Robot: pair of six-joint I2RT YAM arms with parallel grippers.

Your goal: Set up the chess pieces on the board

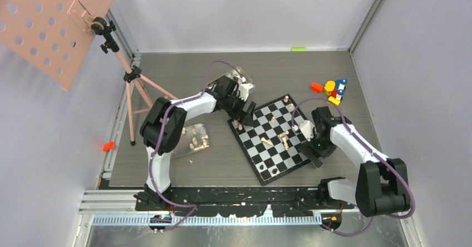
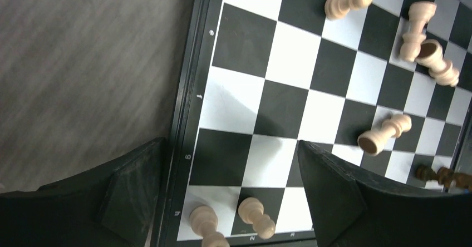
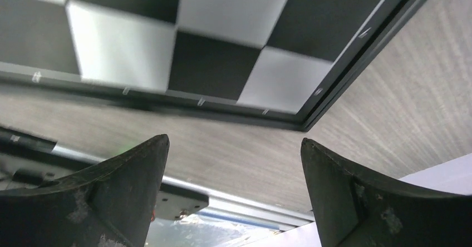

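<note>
The left gripper is hanging wide and empty over the left corner of the board, which is lying skewed just right of the table's middle. Two pale pawns are standing on the edge squares under it, close to its fingers. Other pale pieces are lying toppled across the middle squares, and a few dark pieces are sitting by the near corner. More pale ones are waiting in the tray at the near left. The right gripper is hovering low beside the board's right corner, also wide with nothing between its fingers. A drop by the left arm is risking a knock to the two pawns, since they are standing so close. The toppled pieces are round and may be rolling out of an off-centre pinch. The right arm, so near the rim, is risking a nudge that shakes the whole board.
</note>
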